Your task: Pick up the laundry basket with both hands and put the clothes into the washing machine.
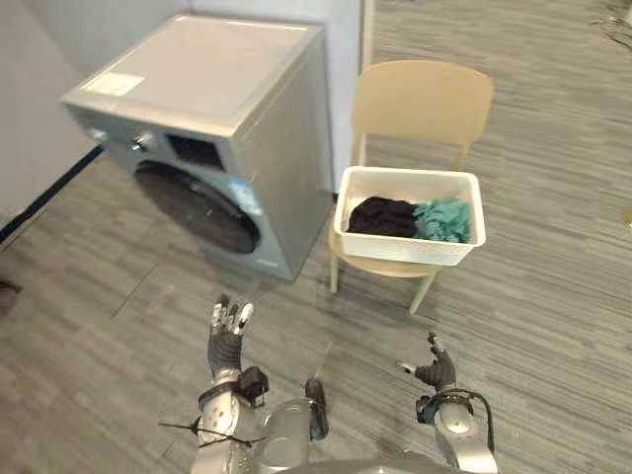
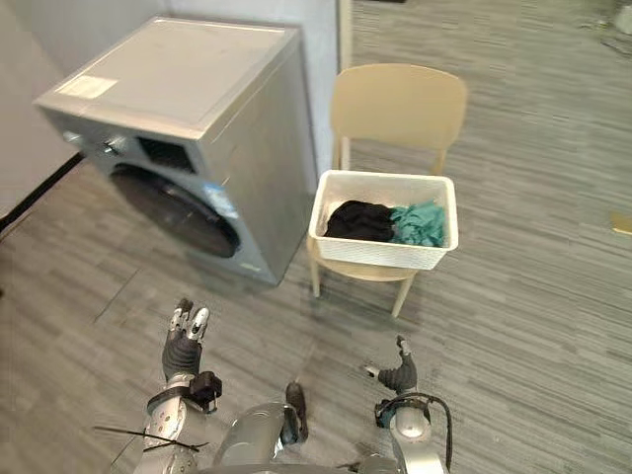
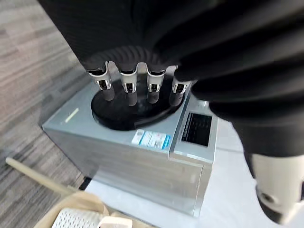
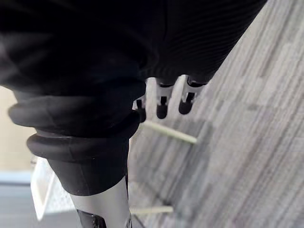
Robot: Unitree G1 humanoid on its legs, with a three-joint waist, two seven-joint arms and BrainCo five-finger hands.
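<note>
Left hand (image 1: 229, 334) and right hand (image 1: 435, 371) hang empty, fingers relaxed. Well beyond them, a beige chair (image 1: 425, 99) raises the white plastic laundry basket (image 1: 400, 247), presumably for easy grasping.

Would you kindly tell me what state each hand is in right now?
Left hand: open, empty.
Right hand: open, empty.

Head stereo — downward, left wrist facing washing machine (image 3: 142, 164)
</note>
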